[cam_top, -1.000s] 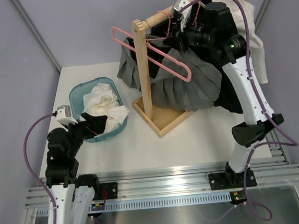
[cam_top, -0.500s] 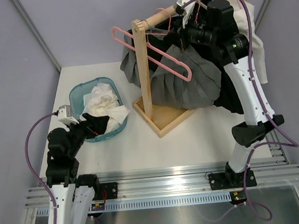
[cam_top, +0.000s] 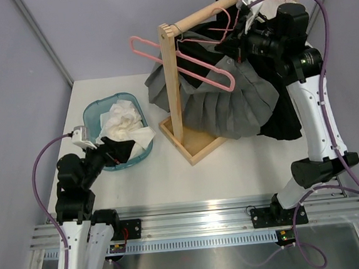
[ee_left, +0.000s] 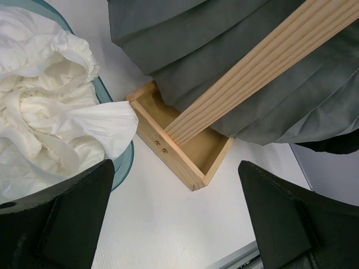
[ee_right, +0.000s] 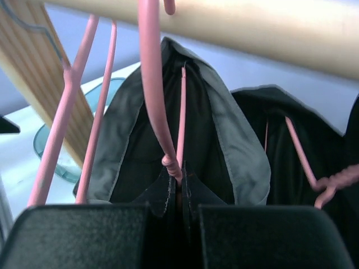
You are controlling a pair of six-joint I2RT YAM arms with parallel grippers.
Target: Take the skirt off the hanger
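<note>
A grey pleated skirt (cam_top: 227,105) hangs on a pink hanger (cam_top: 186,68) from the wooden rail (cam_top: 219,8) of a rack. My right gripper (cam_top: 242,41) is up at the rail, shut on the hanger's neck. In the right wrist view the shut gripper (ee_right: 178,182) pinches the pink hanger (ee_right: 154,101), with the skirt's grey waistband (ee_right: 235,140) behind it. My left gripper (cam_top: 112,152) is open and empty, well above the basket's near edge. In the left wrist view the left gripper (ee_left: 179,224) is spread wide over the table, and the skirt (ee_left: 168,45) fills the top.
A teal basket (cam_top: 92,110) with white cloth (cam_top: 125,120) stands at the left. The rack's wooden post (cam_top: 172,85) rises from a tray-like base (cam_top: 196,142). A black garment (cam_top: 285,116) hangs on another pink hanger (ee_right: 305,162) at the right.
My right gripper has moved right along the rail, taking the pink hanger and the grey skirt with it. The left arm has not moved.
</note>
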